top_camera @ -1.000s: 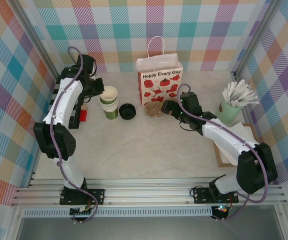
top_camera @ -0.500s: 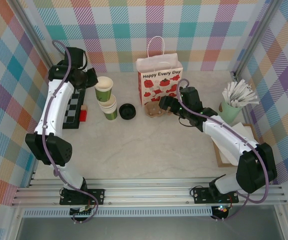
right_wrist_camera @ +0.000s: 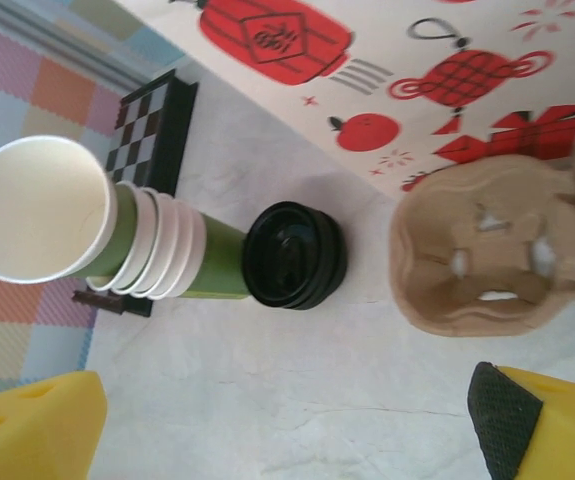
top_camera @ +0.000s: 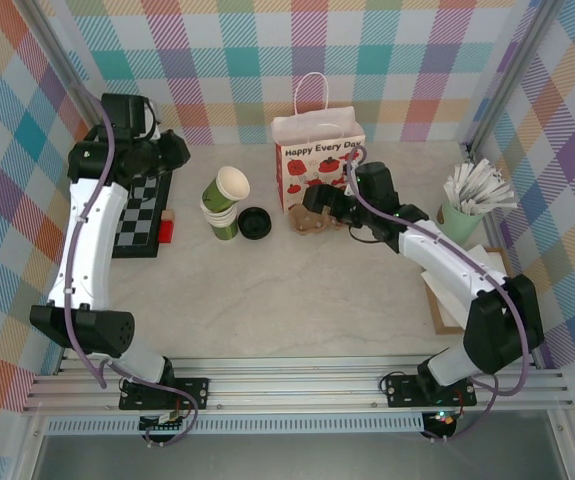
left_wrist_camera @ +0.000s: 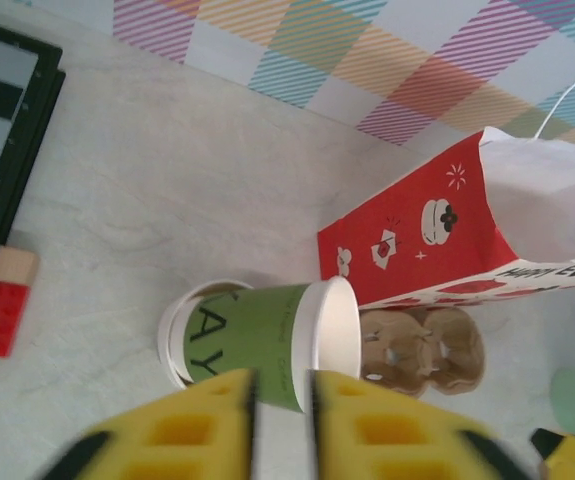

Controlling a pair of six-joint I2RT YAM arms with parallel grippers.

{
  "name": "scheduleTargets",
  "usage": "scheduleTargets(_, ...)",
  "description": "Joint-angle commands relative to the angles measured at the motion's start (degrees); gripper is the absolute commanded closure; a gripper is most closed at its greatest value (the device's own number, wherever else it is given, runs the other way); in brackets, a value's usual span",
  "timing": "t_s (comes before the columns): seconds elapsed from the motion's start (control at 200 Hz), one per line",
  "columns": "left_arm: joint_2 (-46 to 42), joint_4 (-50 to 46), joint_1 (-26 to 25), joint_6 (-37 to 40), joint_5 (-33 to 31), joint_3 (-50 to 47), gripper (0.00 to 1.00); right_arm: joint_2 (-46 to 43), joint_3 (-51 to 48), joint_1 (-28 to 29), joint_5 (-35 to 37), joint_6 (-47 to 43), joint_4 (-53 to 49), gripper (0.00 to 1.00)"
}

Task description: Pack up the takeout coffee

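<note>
Item 1, left arm: I see it reared up tall, well left of the paper bag [top_camera: 317,160], wrist turned toward the bag. Left gripper [left_wrist_camera: 283,400]: fingers a narrow slot apart, nothing between them, aimed at a stack of cups [top_camera: 223,210] whose top cup lies tipped, mouth toward the bag.

Item 2, right arm: stretched low, elbow bent, reaching to the bag's front. Right gripper [right_wrist_camera: 282,400]: spread wide, empty, by a cardboard carrier [top_camera: 307,220] just in front of the bag.

Item 3, black cup lids: flat on the table, off the bag's front left corner, between stack and carrier.
</note>
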Motion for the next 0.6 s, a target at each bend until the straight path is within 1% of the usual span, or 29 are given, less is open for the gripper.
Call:
scheduleTargets(0.0,0.22,1.10,-0.26,0.56,3.56,-4.54,0.43,2.96,1.99,0.41,-8.55,-0.04,4.24,0.05)
scheduleTargets(0.03,0.05,1.96,-0.26,1.11,4.87,-5.65,0.40,3.88,2.66,0.50,-10.79,0.19,5.17,0.05)
scheduleTargets(0.09,0.07,2.84,-0.42,2.00,5.50,-7.24,0.38,5.74,4.75,1.21,-13.17,0.25,5.53,0.05)
scheduleTargets(0.175,1.37,2.22,-0.85,3.83,5.34,-7.55,0.37,7.97,8.21,2.61,-11.52,0.09,3.07,0.06)
scheduleTargets(0.23,2.74,1.43,-2.45,5.44,5.06,-7.00,0.35,9.24,10.12,3.02,-9.94,0.43,1.01,0.06)
scheduleTargets(0.28,4.37,-0.20,-4.78,7.03,0.75,-5.74,0.31,10.16,11.42,3.15,-9.41,0.77,-0.32,0.06)
scheduleTargets(0.35,7.69,-3.56,-8.11,8.66,-9.95,-2.71,0.28,10.65,11.77,3.17,-8.92,1.35,-0.86,0.06)
scheduleTargets(0.395,10.10,-5.78,-9.63,9.42,-14.87,-0.43,0.27,10.55,11.69,3.13,-8.60,1.54,-1.19,0.06)
scheduleTargets(0.46,13.27,-7.91,-11.15,10.14,-18.75,2.52,0.27,10.20,11.53,3.26,-7.96,1.38,-1.96,0.06)
scheduleTargets(0.53,15.82,-9.19,-12.37,10.72,-21.47,4.73,0.27,9.57,11.01,3.22,-6.99,0.96,-2.94,0.06)
scheduleTargets(0.595,17.62,-9.88,-13.13,10.46,-24.67,6.29,0.32,8.80,10.26,3.21,-6.24,0.52,-3.43,0.06)
